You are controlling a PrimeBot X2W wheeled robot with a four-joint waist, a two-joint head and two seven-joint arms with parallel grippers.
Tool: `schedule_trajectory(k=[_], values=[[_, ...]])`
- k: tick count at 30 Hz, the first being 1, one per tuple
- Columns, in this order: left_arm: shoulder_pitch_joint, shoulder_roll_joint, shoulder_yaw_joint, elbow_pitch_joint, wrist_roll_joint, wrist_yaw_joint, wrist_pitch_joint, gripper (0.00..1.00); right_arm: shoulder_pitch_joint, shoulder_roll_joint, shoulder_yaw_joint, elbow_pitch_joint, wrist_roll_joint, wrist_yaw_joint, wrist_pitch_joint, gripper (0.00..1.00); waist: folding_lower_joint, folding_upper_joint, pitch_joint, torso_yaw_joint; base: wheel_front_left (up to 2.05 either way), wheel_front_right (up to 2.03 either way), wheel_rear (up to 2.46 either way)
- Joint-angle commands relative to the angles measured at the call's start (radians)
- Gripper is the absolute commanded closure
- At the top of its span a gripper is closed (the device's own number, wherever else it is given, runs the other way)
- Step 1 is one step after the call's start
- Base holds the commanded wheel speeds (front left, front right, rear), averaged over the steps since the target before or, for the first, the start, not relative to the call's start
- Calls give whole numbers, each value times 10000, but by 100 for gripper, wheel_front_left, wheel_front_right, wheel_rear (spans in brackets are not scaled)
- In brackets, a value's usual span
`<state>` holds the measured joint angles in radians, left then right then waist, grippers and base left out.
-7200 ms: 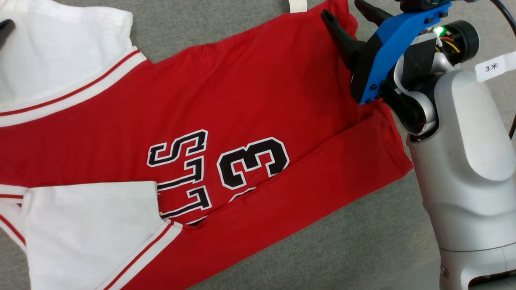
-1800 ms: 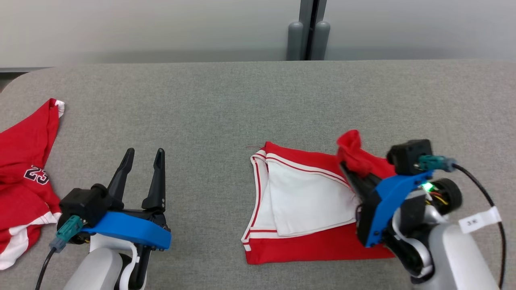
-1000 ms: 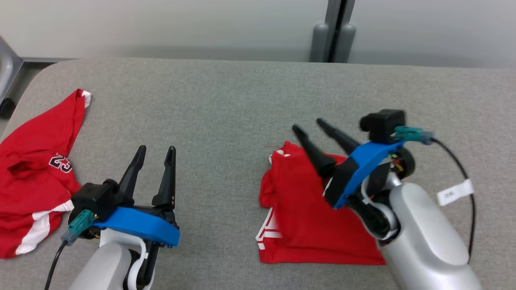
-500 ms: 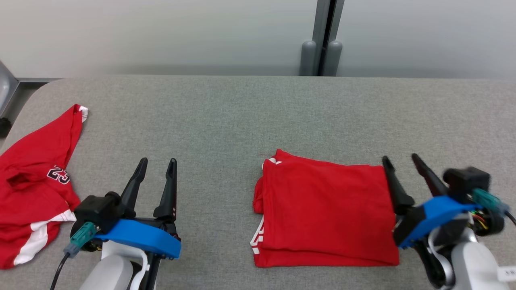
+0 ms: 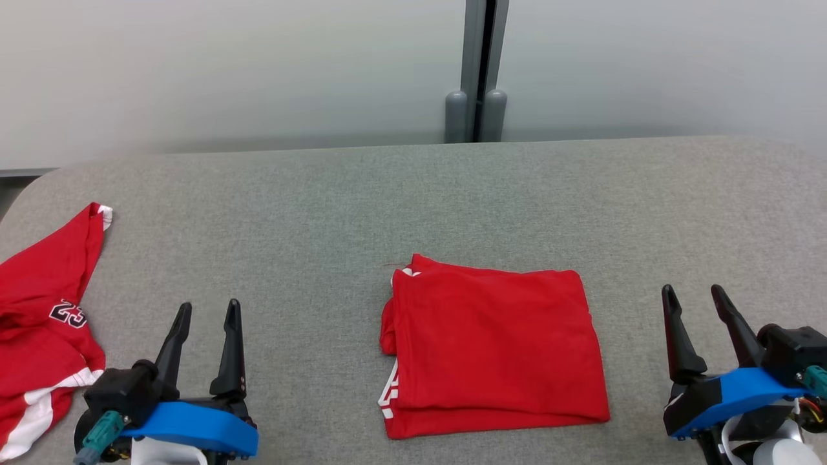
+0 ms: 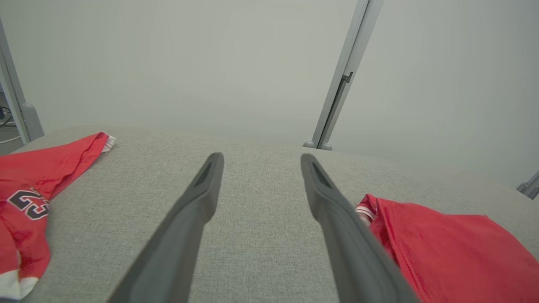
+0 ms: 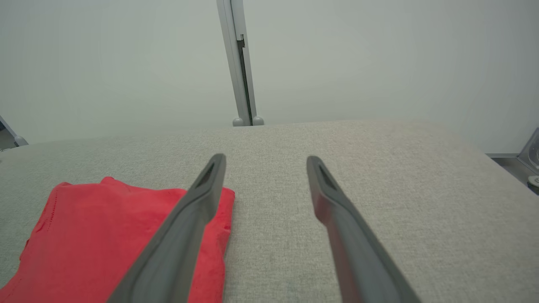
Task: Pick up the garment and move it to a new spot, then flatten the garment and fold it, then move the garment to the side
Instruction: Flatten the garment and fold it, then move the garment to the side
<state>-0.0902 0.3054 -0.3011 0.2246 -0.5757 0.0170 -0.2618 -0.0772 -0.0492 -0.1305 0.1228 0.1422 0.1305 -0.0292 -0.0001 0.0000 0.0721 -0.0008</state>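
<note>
Two grippers gaping wide, holding nothing, left gripper (image 5: 210, 305) hovering well left of folded red garment (image 5: 494, 349), right gripper (image 5: 692, 290) just right of it

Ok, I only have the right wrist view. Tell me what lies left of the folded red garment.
Observer: A crumpled red jersey numbered 23 lies at the left end of the table.
Operator: Report the left gripper.
Observer: The left gripper is open, empty, over bare table between the two garments.
Operator: Check the folded piece's left edge.
Observer: White striped trim peeks out of the folded red garment there.
</note>
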Motion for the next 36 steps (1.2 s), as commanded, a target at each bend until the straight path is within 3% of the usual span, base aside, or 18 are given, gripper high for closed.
schedule_trajectory(k=[1, 24, 27, 32, 36], values=[[93, -47, 85, 10, 131, -40, -41, 0, 109, -27, 33, 17, 52, 7, -39, 0, 1, 0, -53, -51, 0, 0, 0], [342, -413, 580, 76, 633, -186, -45, 0, -529, -24, 767, 678, 505, 7, 287, 0, 1, 0, 8, -28, 0, 0, 0], [205, -375, 623, -13, 661, -152, -43, 0, -745, -30, 805, 777, 711, 7, 1054, 0, 1, 0, 146, -17, 0, 0, 0], [-158, -214, 668, -193, 703, -102, 53, 0, -1396, -28, 890, 1292, 605, 7, 3616, 0, 1, 0, 482, 95, 0, 0, 0], [-611, -138, 582, -248, 766, -137, 233, 0, -1882, -24, 822, 1846, 266, 7, 4974, 0, 1, 0, 750, 313, 0, 0, 0]])
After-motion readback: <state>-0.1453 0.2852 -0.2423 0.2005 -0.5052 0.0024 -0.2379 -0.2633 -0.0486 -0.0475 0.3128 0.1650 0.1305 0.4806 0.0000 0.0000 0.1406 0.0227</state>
